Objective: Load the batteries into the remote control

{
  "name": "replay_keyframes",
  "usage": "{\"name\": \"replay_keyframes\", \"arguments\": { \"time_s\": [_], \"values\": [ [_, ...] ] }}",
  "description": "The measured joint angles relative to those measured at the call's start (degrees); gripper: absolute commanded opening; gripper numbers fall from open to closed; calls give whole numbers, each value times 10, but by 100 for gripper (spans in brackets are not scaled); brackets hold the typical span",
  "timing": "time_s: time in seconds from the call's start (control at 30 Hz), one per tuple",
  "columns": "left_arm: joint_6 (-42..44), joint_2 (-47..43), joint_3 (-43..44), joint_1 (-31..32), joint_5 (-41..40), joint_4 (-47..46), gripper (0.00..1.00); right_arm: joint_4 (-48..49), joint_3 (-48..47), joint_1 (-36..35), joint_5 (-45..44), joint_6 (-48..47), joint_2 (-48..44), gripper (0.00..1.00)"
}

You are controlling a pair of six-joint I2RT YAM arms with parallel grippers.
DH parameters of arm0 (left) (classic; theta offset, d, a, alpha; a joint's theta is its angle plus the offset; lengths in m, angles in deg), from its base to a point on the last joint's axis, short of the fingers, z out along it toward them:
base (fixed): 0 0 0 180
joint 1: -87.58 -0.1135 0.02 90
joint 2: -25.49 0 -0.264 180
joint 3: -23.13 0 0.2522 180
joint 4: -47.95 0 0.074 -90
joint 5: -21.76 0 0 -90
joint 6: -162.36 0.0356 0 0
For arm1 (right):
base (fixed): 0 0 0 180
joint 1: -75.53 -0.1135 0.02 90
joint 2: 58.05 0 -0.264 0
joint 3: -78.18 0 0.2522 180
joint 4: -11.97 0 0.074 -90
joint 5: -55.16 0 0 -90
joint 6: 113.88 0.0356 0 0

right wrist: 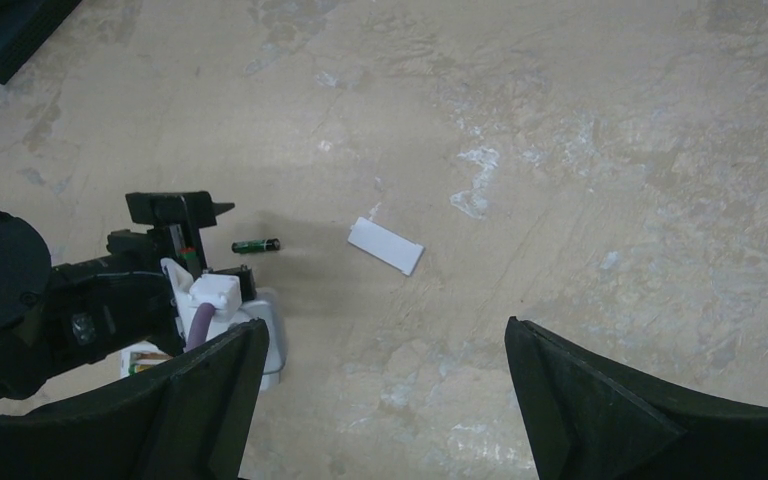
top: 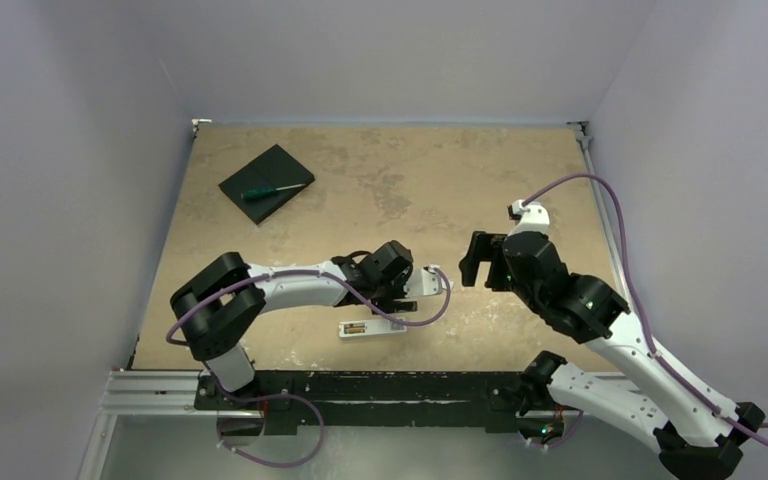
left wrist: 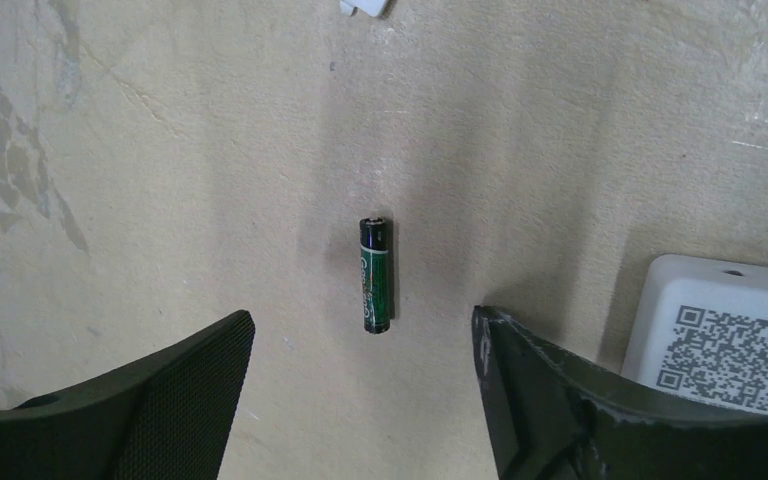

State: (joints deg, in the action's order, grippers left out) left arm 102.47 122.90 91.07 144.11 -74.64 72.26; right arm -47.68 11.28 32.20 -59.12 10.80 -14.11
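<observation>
One of the batteries, dark green, lies loose on the table just ahead of my left gripper. That gripper is open and holds nothing. The same battery shows in the right wrist view beside the left fingers. The remote control lies back up below the left gripper, and a green and orange battery sits in its open compartment. Its white end with a QR label is right of my left fingers. My right gripper hangs open and empty above bare table, to the right of the remote.
A small white flat cover lies on the table ahead of the right gripper. A black square pad carrying a green-handled screwdriver sits at the far left. Purple cables loop from both arms.
</observation>
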Motion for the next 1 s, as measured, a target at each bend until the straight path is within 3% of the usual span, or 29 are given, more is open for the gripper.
{"name": "replay_keyframes", "arguments": {
  "time_s": [0.2,0.53,0.73,1.0],
  "values": [
    [-10,-39,-11,0,0,19,98,0,-15,0,16,-22,-6,99],
    [-85,-199,-26,0,-36,30,99,14,-50,0,63,-103,23,99],
    [-169,-304,-60,0,-68,38,99,40,-55,0,121,-172,61,96],
    [-369,-404,-75,0,-185,96,99,92,-55,0,195,-282,83,96]
  ]
}}
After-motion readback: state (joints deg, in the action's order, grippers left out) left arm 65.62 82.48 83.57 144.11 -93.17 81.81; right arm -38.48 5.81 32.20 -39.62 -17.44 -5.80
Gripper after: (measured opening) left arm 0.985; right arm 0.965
